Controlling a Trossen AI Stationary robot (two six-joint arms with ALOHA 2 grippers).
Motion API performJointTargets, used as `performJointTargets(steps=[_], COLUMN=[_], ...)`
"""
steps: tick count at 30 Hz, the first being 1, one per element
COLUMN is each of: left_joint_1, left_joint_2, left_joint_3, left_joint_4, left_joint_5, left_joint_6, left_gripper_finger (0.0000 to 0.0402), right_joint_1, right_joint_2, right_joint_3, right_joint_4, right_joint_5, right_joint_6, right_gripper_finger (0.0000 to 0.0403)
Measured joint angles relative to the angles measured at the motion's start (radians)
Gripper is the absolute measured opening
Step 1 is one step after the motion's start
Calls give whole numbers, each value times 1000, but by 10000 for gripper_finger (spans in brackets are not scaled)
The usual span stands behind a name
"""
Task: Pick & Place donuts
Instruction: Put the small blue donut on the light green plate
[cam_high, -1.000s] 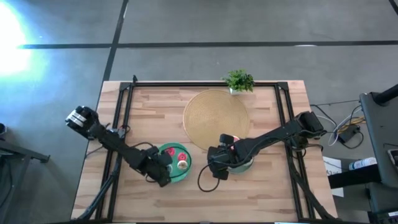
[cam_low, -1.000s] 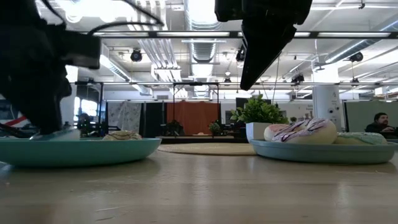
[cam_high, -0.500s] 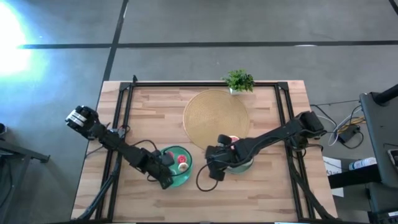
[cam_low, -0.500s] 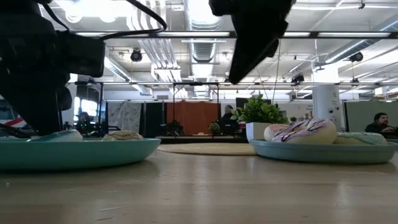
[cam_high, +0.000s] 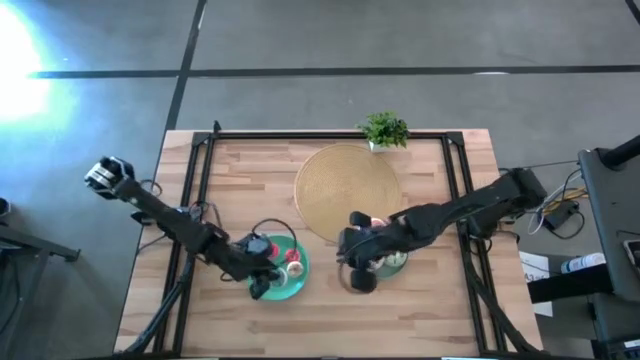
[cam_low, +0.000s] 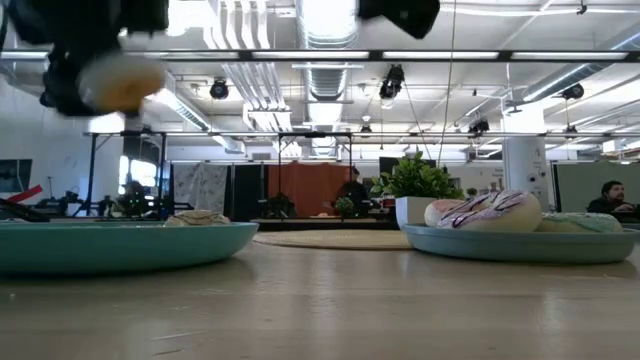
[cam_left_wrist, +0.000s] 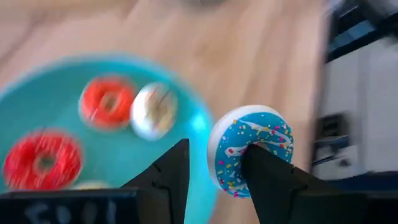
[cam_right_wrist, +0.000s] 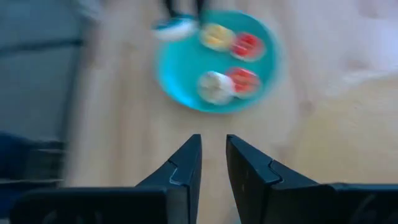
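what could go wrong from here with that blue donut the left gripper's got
1. The blue sprinkled donut hangs on just one finger of the left gripper, jaws apart, so it could slip off.
2. It sits over the teal plate edge, so a drop might land on the table instead.
3. The plate already holds two red donuts and a white one; a falling donut could knock them.

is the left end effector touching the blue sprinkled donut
Touching. In the left wrist view the blue sprinkled donut hangs on one finger of the left end effector, threaded through its hole.
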Motion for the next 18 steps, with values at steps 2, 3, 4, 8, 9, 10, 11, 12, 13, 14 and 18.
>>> performJointTargets(steps=[2, 3, 4, 8, 9, 10, 11, 12, 13, 14, 18], left_joint_1=[3, 7, 10, 19, 19, 18, 18, 17, 17, 19, 35], left_joint_2=[-59, -89, -118, -231, -257, -279, -297, -312, -324, -332, -343], left_joint_3=[1, 1, 1, 1, 1, 1, 1, 1, 1, 0, -20], left_joint_4=[27, 31, 31, 21, 24, 27, 39, 62, 87, 118, 269], left_joint_5=[-34, -57, -84, -164, -170, -181, -196, -208, -216, -218, -214], left_joint_6=[48, 66, 79, 96, 69, 54, 62, 92, 132, 178, 347], left_gripper_finger=[122, 122, 122, 122, 122, 122, 122, 122, 122, 122, 122], right_joint_1=[-14, -22, -26, -44, -45, -48, -49, -49, -47, -39, 20], right_joint_2=[-60, -94, -124, -248, -276, -305, -337, -365, -393, -419, -506], right_joint_3=[-45, -66, -83, -116, -119, -122, -124, -126, -130, -134, -177], right_joint_4=[71, 94, 96, -34, -60, -70, -77, -82, -80, -72, 12], right_joint_5=[-94, -102, -81, 108, 141, 162, 167, 164, 152, 139, 116], right_joint_6=[6, 17, 32, 84, 114, 148, 188, 224, 233, 218, 19], right_gripper_finger=[68, 68, 68, 68, 68, 68, 68, 68, 68, 68, 68])
